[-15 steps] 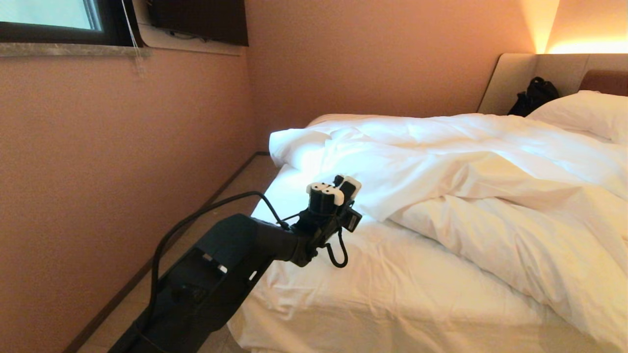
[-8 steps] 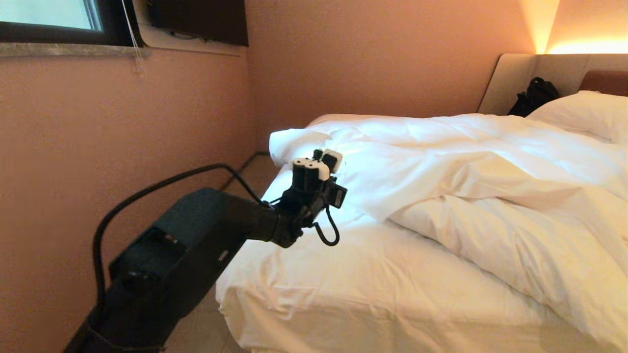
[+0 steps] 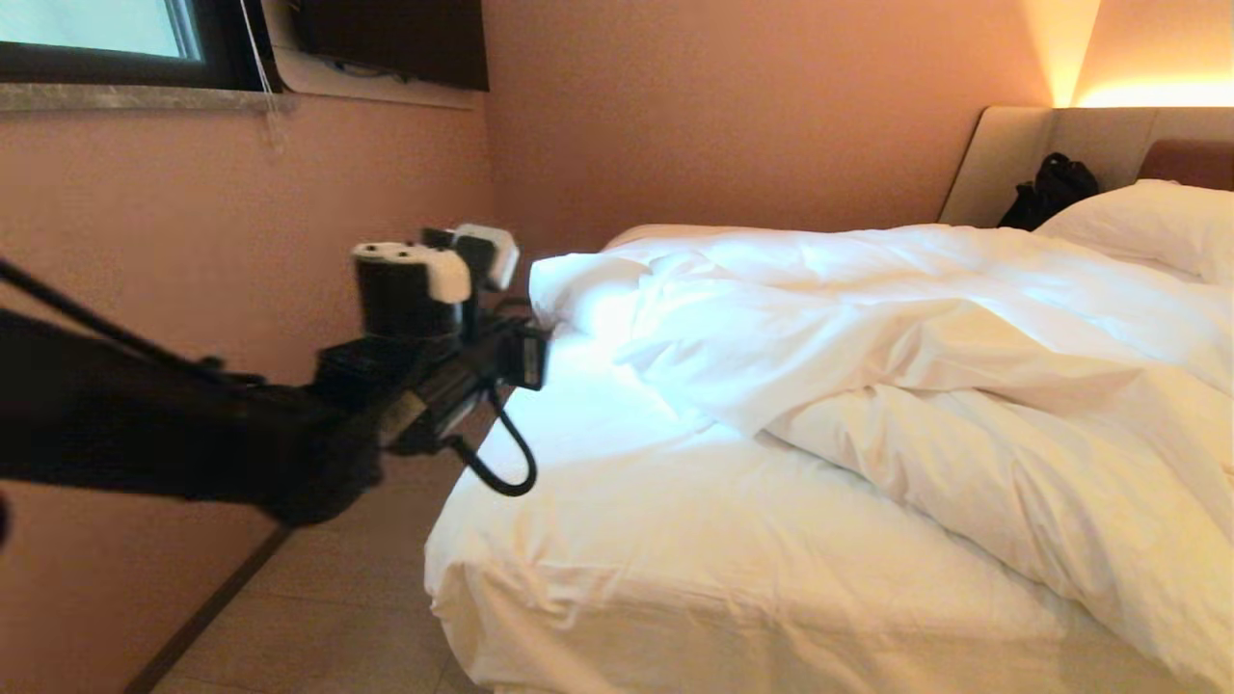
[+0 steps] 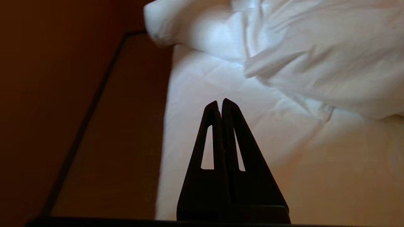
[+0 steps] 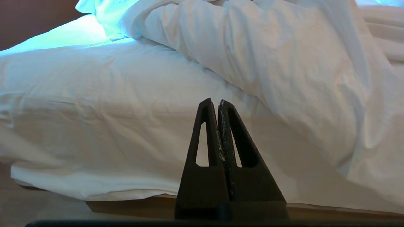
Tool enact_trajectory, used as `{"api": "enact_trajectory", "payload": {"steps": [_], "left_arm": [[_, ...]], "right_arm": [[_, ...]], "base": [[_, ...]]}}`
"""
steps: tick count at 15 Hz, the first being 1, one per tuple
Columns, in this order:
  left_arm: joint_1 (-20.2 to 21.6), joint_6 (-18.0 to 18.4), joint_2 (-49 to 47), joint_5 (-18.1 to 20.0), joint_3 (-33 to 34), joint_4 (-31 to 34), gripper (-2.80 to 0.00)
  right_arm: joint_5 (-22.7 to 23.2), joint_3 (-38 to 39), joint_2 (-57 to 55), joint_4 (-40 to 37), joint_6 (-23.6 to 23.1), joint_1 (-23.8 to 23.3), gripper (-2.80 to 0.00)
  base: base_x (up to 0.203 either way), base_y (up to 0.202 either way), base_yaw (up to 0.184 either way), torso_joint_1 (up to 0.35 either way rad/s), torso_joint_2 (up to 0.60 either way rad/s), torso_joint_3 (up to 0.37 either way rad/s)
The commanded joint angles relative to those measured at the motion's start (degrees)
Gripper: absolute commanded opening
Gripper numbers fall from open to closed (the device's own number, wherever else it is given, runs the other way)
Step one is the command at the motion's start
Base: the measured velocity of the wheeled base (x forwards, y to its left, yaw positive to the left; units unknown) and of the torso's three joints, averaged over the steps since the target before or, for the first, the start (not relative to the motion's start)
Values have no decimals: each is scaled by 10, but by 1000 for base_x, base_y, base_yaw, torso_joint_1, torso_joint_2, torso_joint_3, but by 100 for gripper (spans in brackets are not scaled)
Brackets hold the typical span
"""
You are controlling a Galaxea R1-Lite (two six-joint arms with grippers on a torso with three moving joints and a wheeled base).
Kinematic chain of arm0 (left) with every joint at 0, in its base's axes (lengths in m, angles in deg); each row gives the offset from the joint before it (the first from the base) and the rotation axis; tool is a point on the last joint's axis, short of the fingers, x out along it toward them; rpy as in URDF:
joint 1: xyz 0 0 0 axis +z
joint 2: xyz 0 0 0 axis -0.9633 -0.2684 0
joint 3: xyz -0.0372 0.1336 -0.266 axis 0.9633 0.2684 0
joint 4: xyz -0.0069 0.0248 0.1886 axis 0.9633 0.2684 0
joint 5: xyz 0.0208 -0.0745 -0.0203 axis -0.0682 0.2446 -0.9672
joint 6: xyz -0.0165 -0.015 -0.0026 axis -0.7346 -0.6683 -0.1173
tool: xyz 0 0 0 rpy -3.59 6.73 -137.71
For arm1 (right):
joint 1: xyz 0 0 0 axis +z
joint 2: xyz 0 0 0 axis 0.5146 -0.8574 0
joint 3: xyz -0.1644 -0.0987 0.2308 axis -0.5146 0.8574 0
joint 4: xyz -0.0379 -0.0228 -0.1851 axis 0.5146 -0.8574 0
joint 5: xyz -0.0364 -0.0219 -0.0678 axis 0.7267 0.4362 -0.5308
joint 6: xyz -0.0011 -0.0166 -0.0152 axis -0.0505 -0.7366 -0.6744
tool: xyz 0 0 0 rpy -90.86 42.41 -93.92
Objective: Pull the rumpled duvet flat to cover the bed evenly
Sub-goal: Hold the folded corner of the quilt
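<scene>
In your head view, the puffy white rumpled duvet (image 3: 925, 357) lies bunched toward the headboard end of the wide white-sheeted bed (image 3: 675, 569), leaving its foot bare. Your left tool (image 3: 482, 253) hangs off the bed's left edge. In the left wrist view, that tool (image 4: 220, 102) is clenched, empty. In the right wrist view, the right tool (image 5: 215, 102) is clenched, empty, low beside the bed's foot edge.

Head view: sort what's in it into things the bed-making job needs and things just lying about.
Part of the job:
duvet, bunched toward the far side
bed, near sheet left bare
left gripper, shut, holding nothing, raised beside the bed's corner

Just lying about:
pillow at the headboard
black bag against the headboard
window
</scene>
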Motion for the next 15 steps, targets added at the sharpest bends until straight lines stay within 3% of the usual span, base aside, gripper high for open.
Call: {"api": "enact_trajectory", "payload": {"steps": [1, 3, 6, 10, 15], "left_arm": [[44, -2, 213, -8, 139, -1, -280], [91, -3, 332, -14, 221, 24, -280], [145, -11, 494, -17, 291, 136, -280], [171, -22, 653, -12, 321, 376, -280], [175, -68, 720, -20, 348, 396, -280]], "right_arm": [[0, 0, -1, 0, 0, 0, -280], [0, 0, -1, 0, 0, 0, -280], [0, 0, -1, 0, 0, 0, -280], [0, 0, -1, 0, 0, 0, -280], [0, 0, -1, 0, 0, 0, -280]], "base": [[0, 0, 0, 0, 0, 0], [0, 0, 0, 0, 0, 0], [0, 0, 0, 0, 0, 0], [0, 0, 0, 0, 0, 0], [0, 0, 0, 0, 0, 0]]}}
